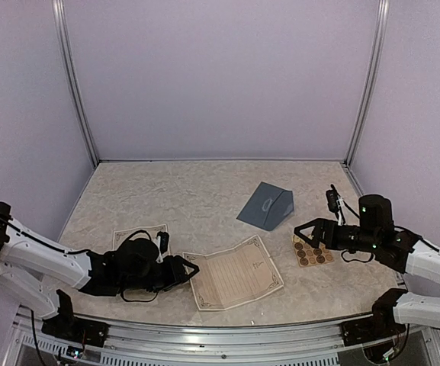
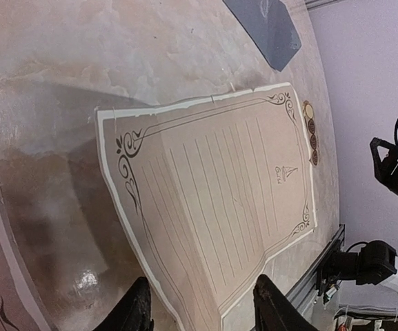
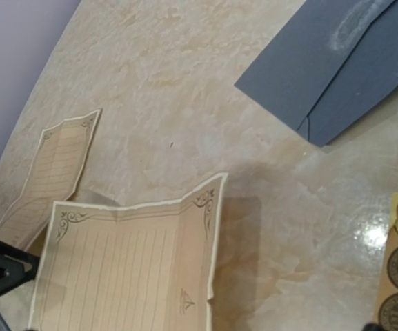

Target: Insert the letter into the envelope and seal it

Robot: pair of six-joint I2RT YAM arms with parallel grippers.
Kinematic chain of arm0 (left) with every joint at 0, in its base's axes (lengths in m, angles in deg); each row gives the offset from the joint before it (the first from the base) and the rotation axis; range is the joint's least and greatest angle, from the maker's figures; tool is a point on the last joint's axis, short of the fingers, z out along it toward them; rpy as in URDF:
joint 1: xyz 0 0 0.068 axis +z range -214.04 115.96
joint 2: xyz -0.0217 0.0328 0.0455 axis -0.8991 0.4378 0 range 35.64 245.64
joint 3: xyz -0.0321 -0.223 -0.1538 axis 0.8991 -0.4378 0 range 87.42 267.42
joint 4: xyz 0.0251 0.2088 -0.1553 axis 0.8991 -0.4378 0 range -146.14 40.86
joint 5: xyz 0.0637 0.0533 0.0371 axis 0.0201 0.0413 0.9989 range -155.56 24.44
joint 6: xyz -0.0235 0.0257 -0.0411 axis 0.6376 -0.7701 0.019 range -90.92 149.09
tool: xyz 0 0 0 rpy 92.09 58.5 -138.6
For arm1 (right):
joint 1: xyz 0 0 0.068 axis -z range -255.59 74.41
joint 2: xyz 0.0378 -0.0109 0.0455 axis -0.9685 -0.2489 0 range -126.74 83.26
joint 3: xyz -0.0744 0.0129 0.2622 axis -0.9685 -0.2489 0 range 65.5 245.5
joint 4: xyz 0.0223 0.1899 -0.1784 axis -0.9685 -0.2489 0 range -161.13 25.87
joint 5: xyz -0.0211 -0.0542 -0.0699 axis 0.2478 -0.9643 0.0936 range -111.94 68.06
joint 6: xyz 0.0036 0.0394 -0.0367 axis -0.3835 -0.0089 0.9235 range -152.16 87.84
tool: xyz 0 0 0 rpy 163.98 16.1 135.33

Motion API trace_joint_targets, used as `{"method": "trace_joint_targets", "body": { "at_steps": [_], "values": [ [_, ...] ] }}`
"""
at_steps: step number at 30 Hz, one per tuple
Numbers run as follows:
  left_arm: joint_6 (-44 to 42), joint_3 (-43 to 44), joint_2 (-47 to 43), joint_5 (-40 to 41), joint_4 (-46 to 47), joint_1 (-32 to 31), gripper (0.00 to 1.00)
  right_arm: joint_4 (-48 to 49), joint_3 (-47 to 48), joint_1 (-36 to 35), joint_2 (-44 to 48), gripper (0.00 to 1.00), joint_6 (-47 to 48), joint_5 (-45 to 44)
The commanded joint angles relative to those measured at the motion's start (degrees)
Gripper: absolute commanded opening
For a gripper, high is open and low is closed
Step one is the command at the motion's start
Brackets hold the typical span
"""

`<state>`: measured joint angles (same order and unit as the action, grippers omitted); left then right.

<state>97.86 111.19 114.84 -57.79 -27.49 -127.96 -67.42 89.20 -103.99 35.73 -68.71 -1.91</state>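
Cream paper with a dark scrolled border, the letter (image 1: 235,273) lies unfolded on the marbled table (image 1: 189,191), creased down its length and arching slightly at the folds. Everything else sits around it. The slate-blue envelope (image 1: 267,206) is beyond the letter and a little to its right, only a small gap from it, with nothing inside as far as shows. Its flap is propped up at an angle, not lying flat. The tan sheet of round stickers (image 1: 313,252) lies just to the right of the letter. A second cream sheet (image 1: 139,235) lies to the letter's left, partly under the left arm.

The left gripper (image 1: 193,268) is low at the letter's left edge. Its jaws are half apart with that edge between them, not pinching it. The right gripper (image 1: 300,229) hangs spread wide and empty above the stickers, right of the letter.

So the task looks barely begun. The letter must be refolded, slid into the envelope, the flap shut and a sticker pressed on.
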Motion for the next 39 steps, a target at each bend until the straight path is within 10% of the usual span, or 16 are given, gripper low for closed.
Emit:
{"method": "trace_joint_targets", "body": {
  "at_steps": [1,15,22,39],
  "values": [
    [-0.48,2.44,2.74,-1.42,1.91,-0.69,0.44,0.93,-0.67,-0.95,-0.62,0.99,-0.15,-1.13],
    [-0.4,4.02,7.81,-2.01,2.08,-0.87,0.31,0.9,-1.06,-1.01,-1.19,0.99,0.04,-1.64],
    [-2.08,5.15,9.94,-0.24,1.88,-0.99,0.0,0.83,-1.38,-1.03,-1.25,0.99,0.34,-1.47],
    [-31.22,11.65,-12.88,-7.29,-4.12,-2.7,0.0,9.07,-0.1,-4.1,-1.73,0.99,3.03,14.56]
  ]
}}
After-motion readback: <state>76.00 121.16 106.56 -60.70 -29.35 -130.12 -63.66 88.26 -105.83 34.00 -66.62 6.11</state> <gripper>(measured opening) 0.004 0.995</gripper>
